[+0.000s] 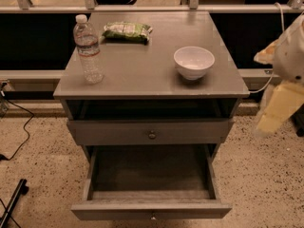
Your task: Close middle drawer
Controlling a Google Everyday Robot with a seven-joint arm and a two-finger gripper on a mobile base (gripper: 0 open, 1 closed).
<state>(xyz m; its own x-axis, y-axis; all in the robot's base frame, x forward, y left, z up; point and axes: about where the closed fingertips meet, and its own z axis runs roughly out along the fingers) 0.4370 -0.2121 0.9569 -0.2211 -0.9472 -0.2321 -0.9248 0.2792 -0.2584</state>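
Note:
The middle drawer (pixel 151 209) is pulled far out at the bottom of the view. Its deep grey box is empty, and its low front panel carries a small central knob. Above it, a taller grey front with a dark round knob (pixel 152 135) stands slightly out, with a dark gap under the tabletop. My arm shows blurred at the right edge, and the gripper (pixel 274 113) hangs to the right of the cabinet. It is higher than the upper front, apart from every drawer and touching nothing.
On the grey cabinet top (pixel 142 75) stand a water bottle (pixel 88 51) at the left and a white bowl (pixel 194 62) at the right. A green snack bag (pixel 127 31) lies at the back. A railing runs behind. Cables (pixel 19 137) lie on the speckled floor at left.

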